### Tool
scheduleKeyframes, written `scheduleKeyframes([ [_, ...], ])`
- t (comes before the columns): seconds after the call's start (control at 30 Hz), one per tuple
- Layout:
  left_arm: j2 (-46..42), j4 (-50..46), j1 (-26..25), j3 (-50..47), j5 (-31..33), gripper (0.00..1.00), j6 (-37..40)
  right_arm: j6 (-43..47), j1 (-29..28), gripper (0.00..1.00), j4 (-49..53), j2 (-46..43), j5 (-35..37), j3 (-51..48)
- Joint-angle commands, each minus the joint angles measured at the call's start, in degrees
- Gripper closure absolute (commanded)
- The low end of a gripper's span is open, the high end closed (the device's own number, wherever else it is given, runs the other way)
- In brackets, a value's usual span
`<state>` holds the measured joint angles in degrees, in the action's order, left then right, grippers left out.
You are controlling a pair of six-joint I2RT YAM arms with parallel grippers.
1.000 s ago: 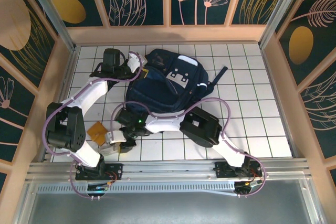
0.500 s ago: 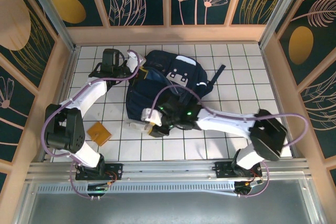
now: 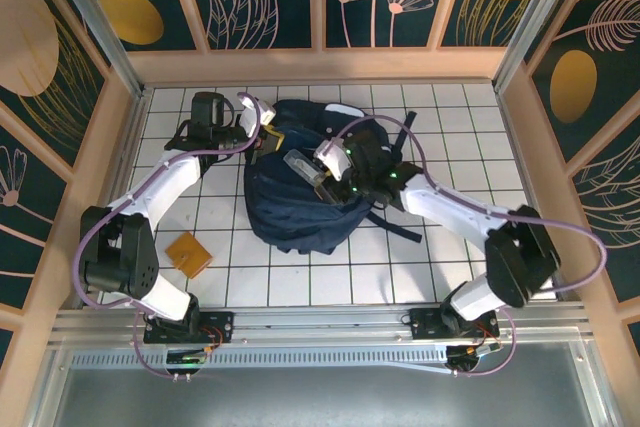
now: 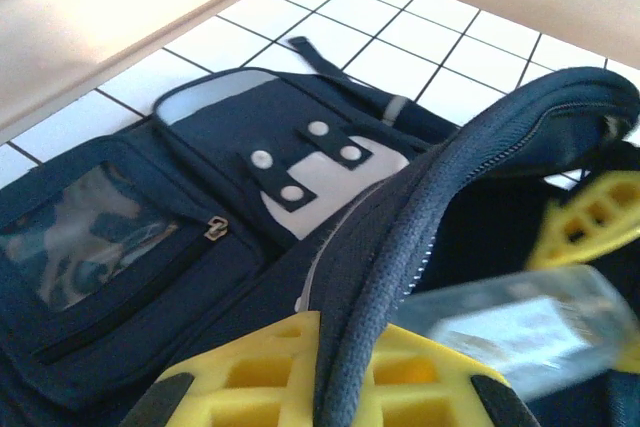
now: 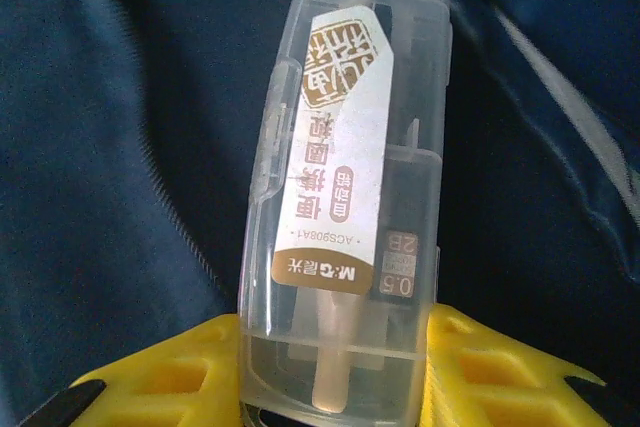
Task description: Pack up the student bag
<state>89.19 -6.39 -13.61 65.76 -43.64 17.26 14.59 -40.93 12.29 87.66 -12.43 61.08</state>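
The student bag (image 3: 300,212), a large dark navy backpack, lies in the middle of the tiled table. My left gripper (image 3: 262,139) is at its far left corner, shut on the zipped rim (image 4: 400,247) of the opening and holding it up. My right gripper (image 3: 322,169) is above the bag's open top, shut on a clear plastic pencil-lead case (image 5: 345,197) with a brown-and-white label. The case (image 4: 510,322) points into the dark opening. The bag's front pocket and grey buckle patch (image 4: 320,172) show in the left wrist view.
A flat orange-brown square (image 3: 189,252) lies on the tiles at the front left. A black strap (image 3: 398,229) trails from the bag to the right. Wooden walls (image 3: 320,65) close in the table at the back and both sides.
My right arm has swung from the front left of the table up over the bag, carrying the clear case. The bag's body has shifted and bunched. My left gripper has kept its hold.
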Motion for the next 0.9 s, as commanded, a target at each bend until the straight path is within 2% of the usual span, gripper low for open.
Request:
scheduleKeyframes([
  [0.0, -2.13, 4.60, -0.99, -0.06, -5.97, 1.00, -2.95, -1.42, 2.82, 0.56, -1.28, 3.59, 9.81, 4.41],
  [0.1, -1.02, 6.32, -2.99, -0.74, -5.87, 1.00, -4.91, -1.47, 3.58, 0.40, -2.07, 4.95, 16.60, 7.05],
  [0.17, -0.10, 9.26, -5.21, -1.77, -5.32, 1.00, -7.28, 0.45, 3.57, 0.33, -1.36, 4.33, 18.60, 7.20],
  [0.23, 0.75, 13.48, -7.47, -3.33, -3.11, 1.00, -9.91, 3.34, 3.51, 0.27, -1.39, 1.08, 18.10, 4.91],
  [0.33, 3.00, 19.33, -8.10, -4.11, -2.89, 1.00, -12.91, 8.60, 3.57, 0.22, -1.30, -6.47, 16.03, -0.08],
  [0.47, 6.57, 15.34, -8.10, 0.89, -1.68, 1.00, -10.59, 10.82, 3.58, 0.10, -0.89, -16.25, 15.75, -4.34],
  [0.5, 7.52, 14.36, -8.10, 2.40, -2.07, 1.00, -10.14, 10.66, 3.57, 0.01, -0.78, -18.46, 12.86, -4.79],
  [0.57, 8.66, 11.65, -8.11, 5.22, -2.71, 1.00, -8.45, 9.42, 3.45, 0.01, -2.58, -22.24, 2.35, -6.80],
  [0.67, 10.96, 6.80, -8.06, 8.54, -2.80, 1.00, -4.69, 7.51, 2.93, 0.01, -9.34, -24.87, -23.38, -11.93],
  [0.73, 10.88, 5.63, -7.93, 9.03, -2.70, 1.00, -2.94, 3.78, -1.25, 0.01, -17.27, -23.15, -26.21, -14.13],
  [0.87, 11.08, 3.04, -6.60, 9.62, -4.95, 1.00, 1.13, 10.19, -12.36, 0.02, -24.95, -12.69, -25.71, -13.08],
])
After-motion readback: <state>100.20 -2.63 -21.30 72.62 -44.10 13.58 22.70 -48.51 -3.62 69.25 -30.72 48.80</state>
